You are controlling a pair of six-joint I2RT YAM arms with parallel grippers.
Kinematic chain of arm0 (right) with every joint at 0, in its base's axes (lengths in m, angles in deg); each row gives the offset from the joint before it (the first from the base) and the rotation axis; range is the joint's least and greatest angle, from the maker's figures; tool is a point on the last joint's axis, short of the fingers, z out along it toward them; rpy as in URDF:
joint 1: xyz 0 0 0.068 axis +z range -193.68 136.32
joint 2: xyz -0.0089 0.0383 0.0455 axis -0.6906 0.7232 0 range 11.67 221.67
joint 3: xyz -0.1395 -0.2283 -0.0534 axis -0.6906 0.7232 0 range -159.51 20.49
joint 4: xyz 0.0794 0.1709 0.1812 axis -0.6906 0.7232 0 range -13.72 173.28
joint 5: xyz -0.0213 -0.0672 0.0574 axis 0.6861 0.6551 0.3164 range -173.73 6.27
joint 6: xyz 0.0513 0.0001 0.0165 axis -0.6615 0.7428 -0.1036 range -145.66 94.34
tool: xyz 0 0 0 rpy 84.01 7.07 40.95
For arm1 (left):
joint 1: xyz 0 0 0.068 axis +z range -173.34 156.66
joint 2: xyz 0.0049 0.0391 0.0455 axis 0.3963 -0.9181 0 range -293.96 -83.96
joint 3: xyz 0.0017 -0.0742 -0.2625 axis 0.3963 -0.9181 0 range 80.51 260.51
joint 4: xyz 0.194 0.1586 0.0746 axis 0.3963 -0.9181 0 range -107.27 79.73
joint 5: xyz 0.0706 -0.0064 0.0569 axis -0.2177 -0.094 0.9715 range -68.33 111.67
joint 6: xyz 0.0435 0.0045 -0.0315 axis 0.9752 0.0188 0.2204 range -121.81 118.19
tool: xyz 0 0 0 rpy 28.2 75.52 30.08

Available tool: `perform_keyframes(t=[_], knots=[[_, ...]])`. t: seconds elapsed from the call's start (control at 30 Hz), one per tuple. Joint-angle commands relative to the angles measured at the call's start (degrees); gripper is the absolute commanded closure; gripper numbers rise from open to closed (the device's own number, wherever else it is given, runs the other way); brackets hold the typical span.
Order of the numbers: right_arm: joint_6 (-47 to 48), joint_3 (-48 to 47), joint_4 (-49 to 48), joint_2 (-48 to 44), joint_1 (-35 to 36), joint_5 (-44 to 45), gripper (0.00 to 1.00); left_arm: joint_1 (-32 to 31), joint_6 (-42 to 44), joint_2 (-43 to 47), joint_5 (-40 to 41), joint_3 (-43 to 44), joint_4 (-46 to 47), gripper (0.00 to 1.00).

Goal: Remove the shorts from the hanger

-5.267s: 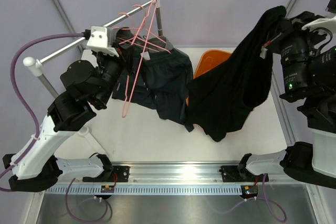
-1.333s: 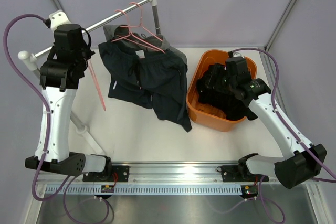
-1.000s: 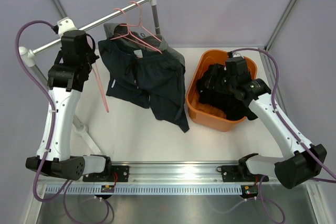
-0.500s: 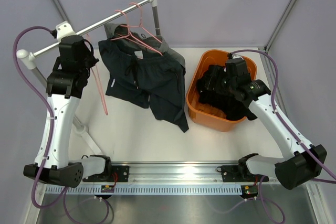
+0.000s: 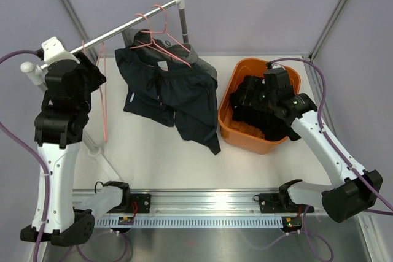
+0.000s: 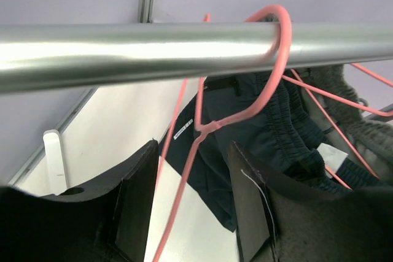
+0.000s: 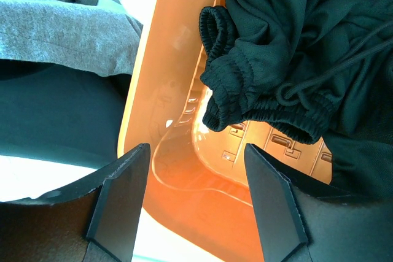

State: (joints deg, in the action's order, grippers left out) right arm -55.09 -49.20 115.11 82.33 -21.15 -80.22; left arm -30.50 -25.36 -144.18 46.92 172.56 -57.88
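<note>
- The left gripper (image 6: pixel 191 173) has its fingers apart around the bare pink hanger (image 6: pixel 200 132), which hangs on the rail (image 5: pixel 123 27).
- The right gripper (image 7: pixel 195 151) is open over the orange basket (image 5: pixel 244 142), where the black shorts (image 5: pixel 258 99) lie.
- The navy shorts (image 5: pixel 178 93) are still hung up. I think they come next, so the left arm must back off and reach for them.

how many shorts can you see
3: black shorts in the basket; navy shorts hanging from the rail; grey shorts behind them, mostly hidden. More could lie under the black pair.
</note>
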Motion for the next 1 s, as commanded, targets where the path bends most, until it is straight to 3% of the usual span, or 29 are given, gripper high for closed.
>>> perform_keyframes(t=[0.0, 0.7, 0.97], knots=[[1.0, -0.5, -1.0, -2.0, 0.2, 0.1, 0.28, 0.4, 0.3, 2.8, -1.7, -0.7, 1.3, 0.48], [2.5, -4.2, 3.0, -6.8, 0.2, 2.7, 0.25, -0.1, 2.3, 10.7, -15.8, 5.9, -3.1, 0.48], [2.9, -4.5, 3.8, -9.1, 0.2, 3.4, 0.23, -0.2, 2.6, 9.7, -27.3, 7.2, -2.1, 0.5]])
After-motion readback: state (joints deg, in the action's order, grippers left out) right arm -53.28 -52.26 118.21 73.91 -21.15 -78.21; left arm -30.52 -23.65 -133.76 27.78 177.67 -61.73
